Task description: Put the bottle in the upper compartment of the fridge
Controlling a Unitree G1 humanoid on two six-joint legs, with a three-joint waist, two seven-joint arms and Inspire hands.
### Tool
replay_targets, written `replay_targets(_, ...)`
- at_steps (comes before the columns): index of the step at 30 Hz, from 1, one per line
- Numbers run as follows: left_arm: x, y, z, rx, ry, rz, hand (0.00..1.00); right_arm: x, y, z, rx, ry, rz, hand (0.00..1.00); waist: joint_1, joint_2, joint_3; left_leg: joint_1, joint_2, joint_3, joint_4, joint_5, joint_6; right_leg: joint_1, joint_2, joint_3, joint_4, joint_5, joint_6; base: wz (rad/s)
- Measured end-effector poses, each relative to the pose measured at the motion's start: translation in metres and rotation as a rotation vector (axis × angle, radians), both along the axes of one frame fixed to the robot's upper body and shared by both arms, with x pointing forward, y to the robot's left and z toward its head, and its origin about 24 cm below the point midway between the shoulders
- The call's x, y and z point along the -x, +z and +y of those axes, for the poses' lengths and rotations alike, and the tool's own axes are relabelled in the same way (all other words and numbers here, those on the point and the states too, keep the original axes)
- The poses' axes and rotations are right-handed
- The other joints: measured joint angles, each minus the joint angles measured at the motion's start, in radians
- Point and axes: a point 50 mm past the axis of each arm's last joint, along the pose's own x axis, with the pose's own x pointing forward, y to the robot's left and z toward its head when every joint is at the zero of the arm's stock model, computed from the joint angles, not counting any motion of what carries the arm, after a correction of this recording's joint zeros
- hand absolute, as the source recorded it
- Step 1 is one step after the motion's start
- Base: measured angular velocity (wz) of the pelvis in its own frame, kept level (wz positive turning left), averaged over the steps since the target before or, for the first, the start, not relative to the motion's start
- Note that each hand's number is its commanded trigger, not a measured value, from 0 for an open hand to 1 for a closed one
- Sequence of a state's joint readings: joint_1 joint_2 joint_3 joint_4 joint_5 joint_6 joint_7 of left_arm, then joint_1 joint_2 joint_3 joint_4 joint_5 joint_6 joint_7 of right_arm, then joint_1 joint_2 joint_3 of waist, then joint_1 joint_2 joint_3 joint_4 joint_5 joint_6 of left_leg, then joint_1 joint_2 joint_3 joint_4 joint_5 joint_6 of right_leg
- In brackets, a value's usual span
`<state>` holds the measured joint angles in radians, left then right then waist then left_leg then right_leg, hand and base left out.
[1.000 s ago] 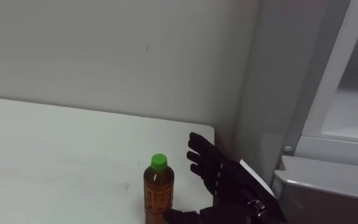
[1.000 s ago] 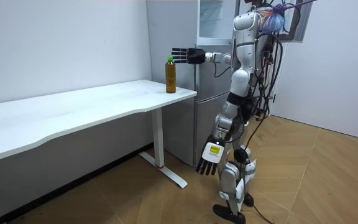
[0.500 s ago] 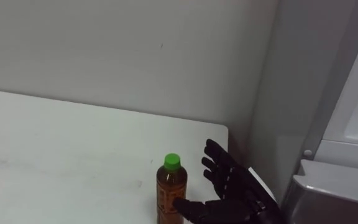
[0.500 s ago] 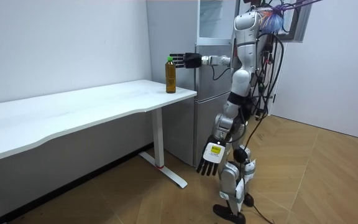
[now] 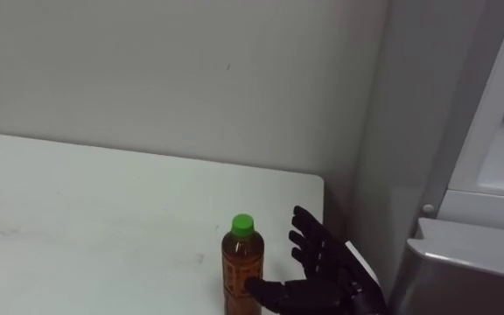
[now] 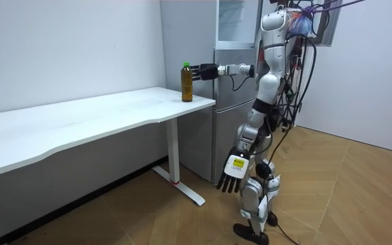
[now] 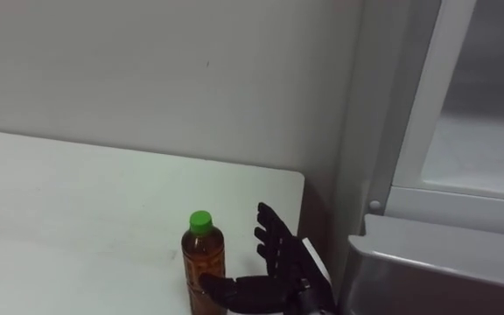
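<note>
The green-capped bottle (image 5: 239, 262) stands on the white table (image 5: 77, 219), near its right end. The right hand (image 5: 331, 276) is spread wide just right of it. It should slide close, wrap round the middle and squeeze gently. The left hand (image 6: 231, 174) hangs loose.

Bare table (image 5: 77, 201) left of bottle (image 5: 241, 267), fridge (image 5: 409, 131) close on right

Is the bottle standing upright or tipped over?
Upright: the bottle stands on the table, green cap on top; the right hand is open beside it.
</note>
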<state>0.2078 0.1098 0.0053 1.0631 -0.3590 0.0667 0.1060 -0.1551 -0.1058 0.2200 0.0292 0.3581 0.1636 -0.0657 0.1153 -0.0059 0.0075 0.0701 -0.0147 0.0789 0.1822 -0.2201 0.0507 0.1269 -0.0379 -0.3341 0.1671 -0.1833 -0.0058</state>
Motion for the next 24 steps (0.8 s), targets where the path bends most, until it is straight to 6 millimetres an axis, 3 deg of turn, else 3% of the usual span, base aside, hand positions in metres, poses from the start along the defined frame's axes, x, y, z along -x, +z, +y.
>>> replay_targets(6,0.001,0.000,0.000,0.001,0.000,0.000,0.00,-0.005,-0.009,-0.003,0.021,-0.040,0.044,0.00,0.002,-0.004,-0.0026,-0.011,-0.003,-0.003,0.009,0.004,0.001,-0.002,-0.006,-0.019,0.001,0.000,0.000,0.06)
replay_targets(18,-0.003,0.001,0.001,-0.011,-0.034,0.008,0.00,-0.007,-0.021,-0.008,0.010,-0.094,0.107,0.00,0.005,-0.008,-0.0031,-0.026,-0.022,-0.050,0.009,0.017,0.016,0.001,-0.019,-0.078,0.001,0.006,0.010,0.12)
replay_targets(24,-0.002,0.001,0.001,-0.008,-0.017,0.002,0.00,-0.007,-0.029,-0.014,0.033,-0.147,0.145,0.00,0.030,-0.011,-0.0001,-0.026,-0.035,-0.070,0.005,0.020,0.023,0.006,-0.028,-0.088,0.001,0.003,0.018,0.11)
